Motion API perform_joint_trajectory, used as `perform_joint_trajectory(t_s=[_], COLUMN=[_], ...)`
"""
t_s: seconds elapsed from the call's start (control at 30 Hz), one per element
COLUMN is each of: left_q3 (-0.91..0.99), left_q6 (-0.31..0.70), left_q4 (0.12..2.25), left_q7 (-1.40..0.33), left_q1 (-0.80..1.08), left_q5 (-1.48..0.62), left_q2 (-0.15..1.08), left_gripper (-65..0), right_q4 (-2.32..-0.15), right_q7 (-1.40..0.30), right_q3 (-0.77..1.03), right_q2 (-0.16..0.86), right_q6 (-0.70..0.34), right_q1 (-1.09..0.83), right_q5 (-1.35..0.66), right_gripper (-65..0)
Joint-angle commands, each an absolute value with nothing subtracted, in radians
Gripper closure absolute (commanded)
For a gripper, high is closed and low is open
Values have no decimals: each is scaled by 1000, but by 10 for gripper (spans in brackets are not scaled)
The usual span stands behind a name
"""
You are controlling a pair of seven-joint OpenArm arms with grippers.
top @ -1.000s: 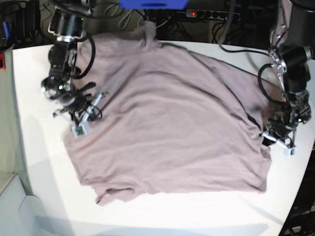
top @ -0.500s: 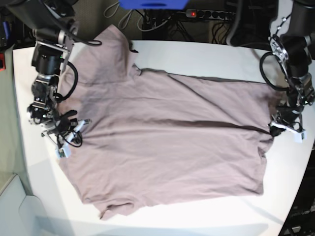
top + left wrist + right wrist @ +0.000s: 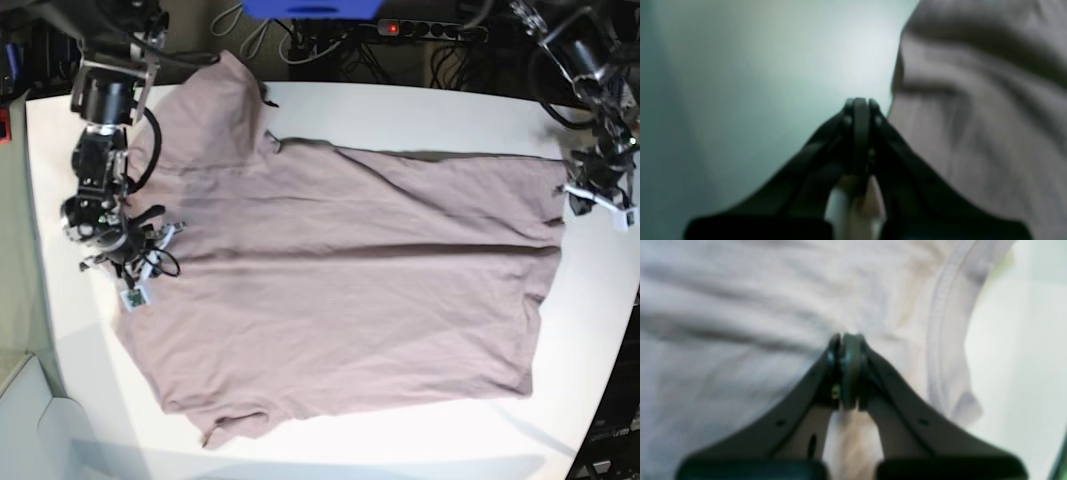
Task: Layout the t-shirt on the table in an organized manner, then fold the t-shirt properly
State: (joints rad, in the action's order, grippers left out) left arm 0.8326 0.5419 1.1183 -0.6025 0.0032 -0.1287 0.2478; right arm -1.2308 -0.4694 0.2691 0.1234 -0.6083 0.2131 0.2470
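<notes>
Meanwhile, at the left of the base view, the right gripper [image 3: 128, 268] sat pinched shut on the t-shirt [image 3: 340, 290] at its collar end, its jaws pressed fully together with cloth bunched between them — the right wrist view showed the ribbed neckline [image 3: 942, 326] curving just beside the closed tips. Compared with half a second earlier it had shifted only slightly, while the sleeve [image 3: 210, 95] near the far edge lay much as it did then. Across the middle, the t-shirt lay spread flatter on the table [image 3: 420, 110]; a long crease ran across it from side to side, and the folds of a second before had been drawn out. At the right of the base view, the left gripper [image 3: 590, 190] had travelled farther back and outward. Its jaws were closed tight; in the left wrist view cloth showed to the right of them.
</notes>
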Motion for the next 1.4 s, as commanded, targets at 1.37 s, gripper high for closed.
perform_joint_trajectory(t_s=[1.37], left_q3=[802], left_q6=[698], left_q4=[1592], left_q7=[-952], left_q1=[19], left_q5=[-33], left_q2=[119], left_gripper=[0], right_q4=[-1836], right_q7=[-625], right_q3=[145], right_q2=[41], right_q6=[-608], right_q1=[-240], right_q5=[232], right_gripper=[0])
